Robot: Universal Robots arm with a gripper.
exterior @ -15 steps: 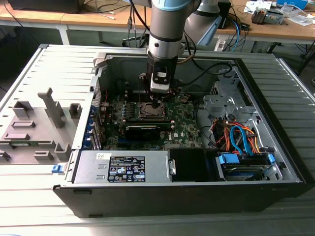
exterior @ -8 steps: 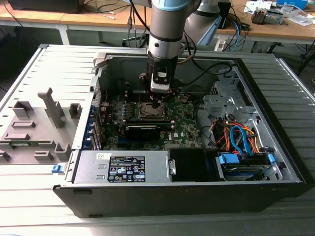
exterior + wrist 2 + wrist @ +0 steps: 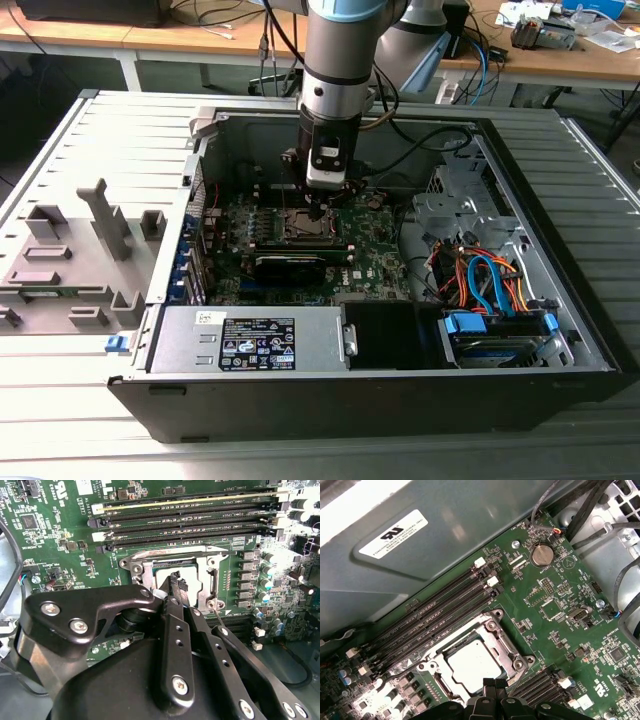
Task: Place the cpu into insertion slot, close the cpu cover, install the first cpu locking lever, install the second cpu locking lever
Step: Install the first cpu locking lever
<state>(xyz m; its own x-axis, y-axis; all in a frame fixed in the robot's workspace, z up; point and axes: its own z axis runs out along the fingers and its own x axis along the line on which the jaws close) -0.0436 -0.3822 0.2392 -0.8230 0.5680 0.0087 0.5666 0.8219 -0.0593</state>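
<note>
Two fingers (image 3: pixel 491 687), pinched together on nothing I can see, hang right above the slot (image 3: pixel 509 645); the chip (image 3: pixel 470 662) lies just beyond their tips (seated flat, seemingly). Descending off-line, they could scrape the board (image 3: pixel 555 610) or catch the slot's rim.
</note>
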